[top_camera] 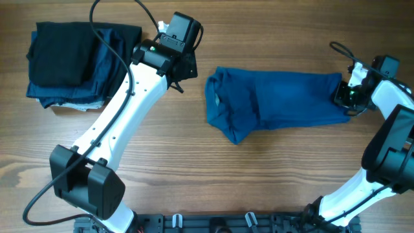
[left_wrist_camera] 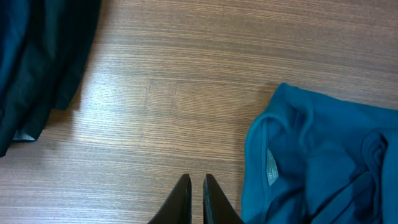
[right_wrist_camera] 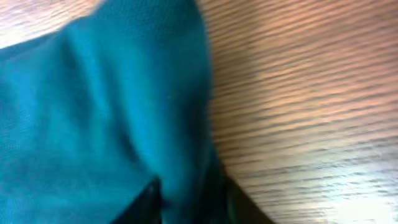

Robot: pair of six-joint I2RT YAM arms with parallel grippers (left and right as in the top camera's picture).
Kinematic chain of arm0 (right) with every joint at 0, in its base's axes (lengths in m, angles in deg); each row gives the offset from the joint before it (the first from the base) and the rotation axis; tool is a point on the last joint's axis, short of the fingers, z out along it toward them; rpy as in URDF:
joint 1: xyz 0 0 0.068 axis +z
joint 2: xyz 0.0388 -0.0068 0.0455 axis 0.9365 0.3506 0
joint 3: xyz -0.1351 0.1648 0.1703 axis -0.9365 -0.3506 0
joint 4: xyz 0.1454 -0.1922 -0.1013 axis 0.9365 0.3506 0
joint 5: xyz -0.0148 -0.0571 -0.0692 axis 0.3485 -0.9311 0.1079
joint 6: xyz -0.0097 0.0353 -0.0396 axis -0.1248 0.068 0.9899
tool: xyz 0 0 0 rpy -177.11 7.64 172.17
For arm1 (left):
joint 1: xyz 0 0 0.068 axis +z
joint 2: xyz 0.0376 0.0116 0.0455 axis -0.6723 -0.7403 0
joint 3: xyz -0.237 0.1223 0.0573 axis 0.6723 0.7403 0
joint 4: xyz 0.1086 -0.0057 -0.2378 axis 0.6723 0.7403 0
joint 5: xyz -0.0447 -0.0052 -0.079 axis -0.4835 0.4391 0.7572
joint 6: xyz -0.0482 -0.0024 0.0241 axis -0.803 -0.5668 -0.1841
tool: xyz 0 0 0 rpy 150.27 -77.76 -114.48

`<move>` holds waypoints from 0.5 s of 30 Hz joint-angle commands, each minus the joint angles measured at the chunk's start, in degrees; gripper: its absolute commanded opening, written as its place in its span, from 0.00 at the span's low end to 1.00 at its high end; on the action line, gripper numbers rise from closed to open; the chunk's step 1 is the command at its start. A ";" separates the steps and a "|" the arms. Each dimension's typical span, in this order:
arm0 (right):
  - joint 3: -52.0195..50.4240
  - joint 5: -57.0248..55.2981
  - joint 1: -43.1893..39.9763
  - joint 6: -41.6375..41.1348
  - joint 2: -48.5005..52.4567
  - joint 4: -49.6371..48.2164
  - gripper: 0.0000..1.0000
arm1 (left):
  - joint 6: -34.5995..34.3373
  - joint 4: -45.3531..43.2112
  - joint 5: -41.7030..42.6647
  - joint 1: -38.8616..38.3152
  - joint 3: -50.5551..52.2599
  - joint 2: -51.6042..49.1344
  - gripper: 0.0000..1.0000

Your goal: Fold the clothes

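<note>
A blue shirt (top_camera: 275, 103) lies folded lengthwise across the middle of the table, collar end at the left. Its collar and tag show in the left wrist view (left_wrist_camera: 311, 168). My left gripper (left_wrist_camera: 196, 180) is shut and empty, hovering over bare wood just left of the collar; overhead it sits at the top centre (top_camera: 184, 68). My right gripper (top_camera: 343, 97) is at the shirt's right end, and in the right wrist view its fingers (right_wrist_camera: 189, 193) are closing on a fold of the blue cloth (right_wrist_camera: 106, 106).
A stack of folded dark clothes (top_camera: 74, 61) sits at the table's far left corner; its edge shows in the left wrist view (left_wrist_camera: 37, 68). Bare wood table (top_camera: 194, 168) lies in front of the shirt.
</note>
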 commanded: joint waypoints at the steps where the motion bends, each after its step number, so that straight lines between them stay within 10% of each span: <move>1: -1.07 0.55 0.00 -0.90 -0.02 -0.39 0.04 | -0.57 0.02 0.33 0.26 0.15 -0.44 0.08; 15: 13.55 2.64 -0.96 -1.57 -4.61 13.11 0.04 | -0.55 -2.14 1.60 1.46 0.15 -0.46 0.14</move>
